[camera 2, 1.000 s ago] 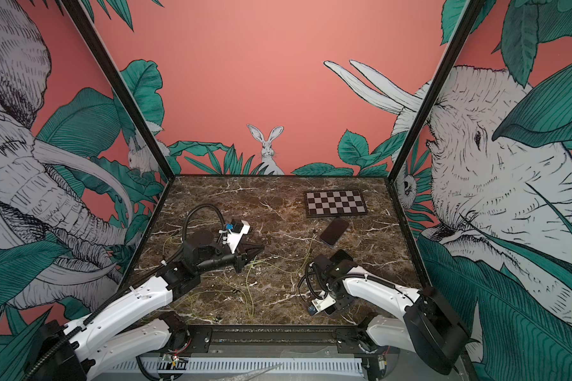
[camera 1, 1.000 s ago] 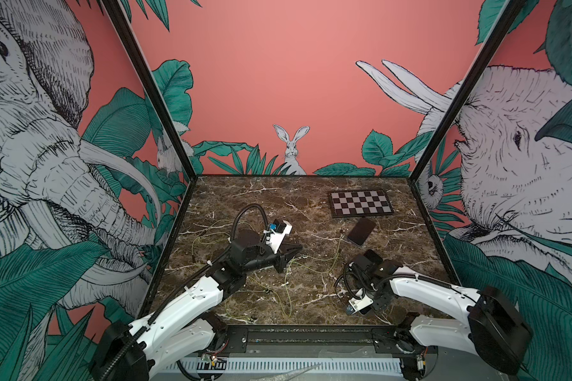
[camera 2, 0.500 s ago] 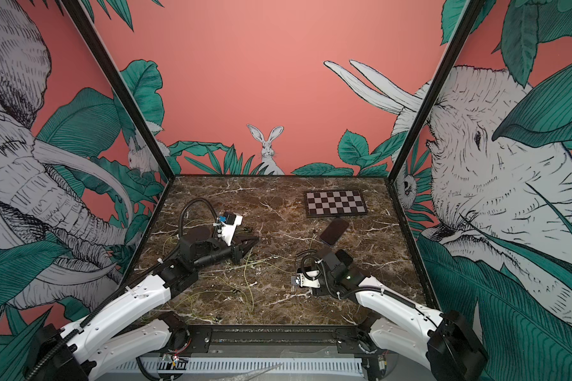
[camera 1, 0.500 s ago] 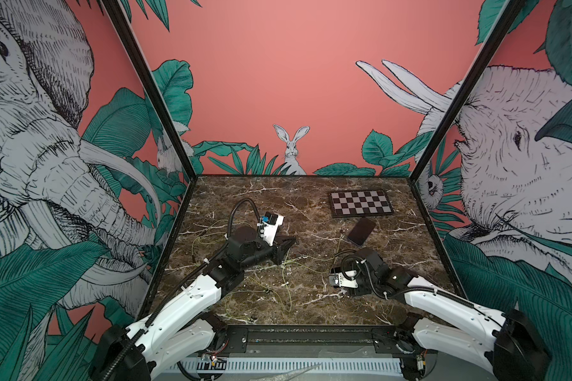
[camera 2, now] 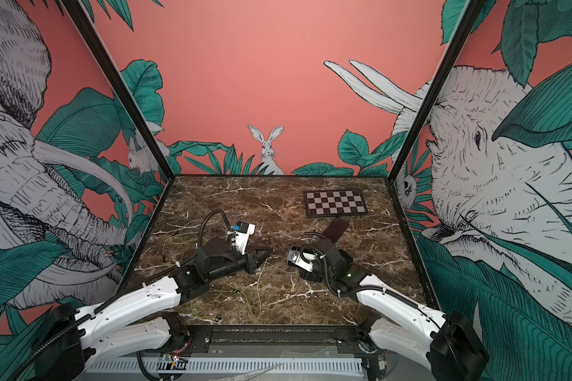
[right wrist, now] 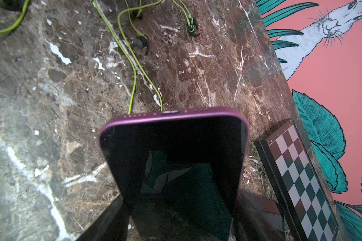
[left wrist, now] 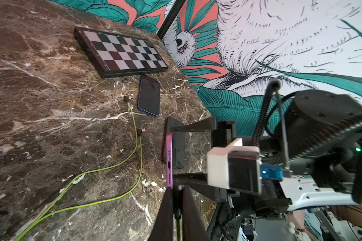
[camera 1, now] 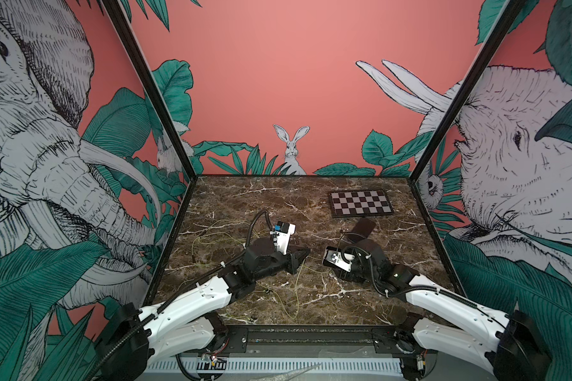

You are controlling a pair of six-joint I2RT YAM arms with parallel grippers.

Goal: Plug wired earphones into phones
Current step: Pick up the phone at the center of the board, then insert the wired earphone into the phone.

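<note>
Earphone cords (left wrist: 141,164): yellow-green, loose on marble table (camera 1: 245,198), left side.
Left gripper (left wrist: 177,187): jaws pinched shut on one plug end (left wrist: 177,208), near port (left wrist: 169,165), not in.
Purple phone (left wrist: 169,150): held on edge, port empty.
Right gripper (left wrist: 174,153): jaws wide, clamping phone's sides.
Blue-edged phone (left wrist: 149,96): flat, unplugged, 2 loose plugs (left wrist: 141,131) beside.
Progress: 0 plugged; all phones left.

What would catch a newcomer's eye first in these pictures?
The purple-edged phone stands out, held mid-table by the right hand while the left hand pinches an earphone cord before its port. More yellow-green cords sprawl over the marble table; a checkerboard plate lies at the back, right of centre.
</note>
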